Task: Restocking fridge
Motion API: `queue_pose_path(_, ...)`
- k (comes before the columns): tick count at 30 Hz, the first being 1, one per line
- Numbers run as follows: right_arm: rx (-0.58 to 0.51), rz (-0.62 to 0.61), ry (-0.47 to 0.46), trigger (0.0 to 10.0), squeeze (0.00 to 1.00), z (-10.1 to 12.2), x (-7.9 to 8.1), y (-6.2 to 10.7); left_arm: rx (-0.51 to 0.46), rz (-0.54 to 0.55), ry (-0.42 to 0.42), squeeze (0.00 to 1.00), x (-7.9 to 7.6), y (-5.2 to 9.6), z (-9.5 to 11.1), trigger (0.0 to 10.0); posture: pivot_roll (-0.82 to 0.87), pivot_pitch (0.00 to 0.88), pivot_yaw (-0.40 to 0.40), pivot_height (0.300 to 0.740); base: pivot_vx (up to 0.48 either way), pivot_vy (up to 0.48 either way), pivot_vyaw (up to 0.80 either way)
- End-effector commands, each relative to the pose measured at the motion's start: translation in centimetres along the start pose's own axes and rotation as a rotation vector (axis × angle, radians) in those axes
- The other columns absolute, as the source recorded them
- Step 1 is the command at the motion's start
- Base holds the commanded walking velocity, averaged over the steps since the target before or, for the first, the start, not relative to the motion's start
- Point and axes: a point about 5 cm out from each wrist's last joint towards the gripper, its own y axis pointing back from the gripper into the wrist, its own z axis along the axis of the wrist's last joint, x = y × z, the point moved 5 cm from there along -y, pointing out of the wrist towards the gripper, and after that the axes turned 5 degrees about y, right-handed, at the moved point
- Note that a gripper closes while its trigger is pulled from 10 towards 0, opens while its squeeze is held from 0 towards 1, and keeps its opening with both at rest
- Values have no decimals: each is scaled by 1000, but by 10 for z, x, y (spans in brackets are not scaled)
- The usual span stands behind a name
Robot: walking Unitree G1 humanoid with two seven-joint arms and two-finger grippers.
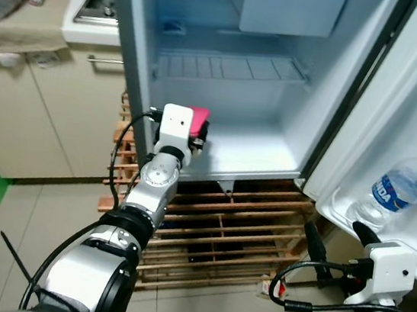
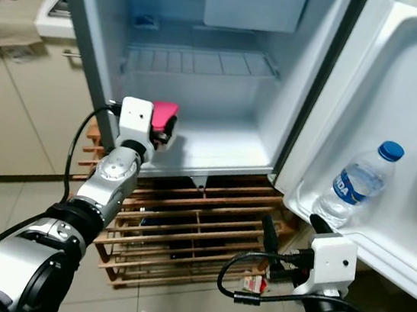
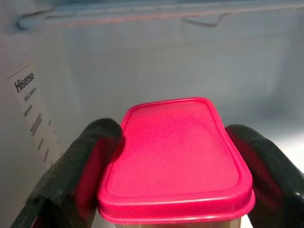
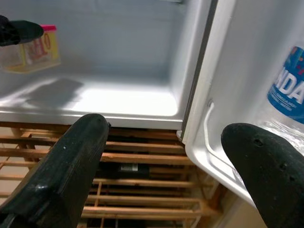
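Left wrist view: left gripper [image 3: 173,166] jaws clamped on pink-lidded container [image 3: 175,159], inside fridge [image 1: 255,154] over bottom floor. Head views: right gripper [image 2: 290,240] jaws apart, below water bottle [image 2: 358,183] in door shelf.

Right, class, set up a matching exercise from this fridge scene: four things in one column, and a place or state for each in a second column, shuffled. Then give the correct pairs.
Column one:
1. pink-lidded container
2. water bottle
3. right pincer
4. wooden pallet

Column two:
A. under the fridge
B. standing in the door shelf
C. held by the left pincer above the fridge floor
D. open, holding nothing, low by the door

Pairs: 1-C, 2-B, 3-D, 4-A
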Motion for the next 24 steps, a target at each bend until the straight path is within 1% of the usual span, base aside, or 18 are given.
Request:
queue_pose_path(1,8,-1,-8,10000,0,2,-1,1,-22,40,-22,0,9,-4,8,10000,-350,124,7,740,0,0,0)
queue_pose_path(3,33,3,-9,10000,0,1,0,8,-27,76,-36,0,17,-5,10,10000,-371,158,-8,740,0,0,0)
queue_pose_path(5,52,3,-10,10000,0,1,1,17,-33,100,-46,0,21,-5,10,10000,-384,178,-17,740,0,0,0)
queue_pose_path(8,75,5,-10,10000,0,2,3,27,-36,127,-52,0,22,-5,10,10000,-402,199,-24,740,0,0,0)
queue_pose_path(10,81,7,-11,10000,0,2,5,29,-35,134,-43,0,22,-4,10,10000,-406,205,-26,740,0,0,0)
queue_pose_path(12,103,10,-15,10000,0,3,8,35,-42,178,-20,0,24,-4,10,10000,-421,224,-32,740,0,0,0)
queue_pose_path(14,107,10,-16,10000,0,3,9,36,-42,188,-12,0,24,-4,11,10000,-421,224,-32,740,0,0,0)
queue_pose_path(15,113,11,-16,10000,0,3,9,38,-43,206,-2,482,25,-3,11,10000,-425,230,-32,740,0,0,0)
queue_pose_path(16,117,12,-15,10000,0,3,10,39,-44,220,12,933,25,-3,11,10000,-427,232,-32,740,0,0,0)
queue_pose_path(17,120,12,-15,10000,0,4,10,39,-49,225,19,1000,24,-3,12,10000,-429,233,-31,740,0,0,0)
queue_pose_path(21,125,10,-13,10000,0,5,10,41,-79,262,91,1000,21,-5,23,10000,-429,233,-26,740,0,0,0)
queue_pose_path(22,128,8,-13,10000,0,5,10,41,-89,269,123,1000,19,-7,28,10000,-428,231,-24,740,0,0,0)
queue_pose_path(24,130,7,-14,10000,0,5,10,41,-103,263,149,1000,14,-8,32,10000,-426,230,-23,740,0,0,0)
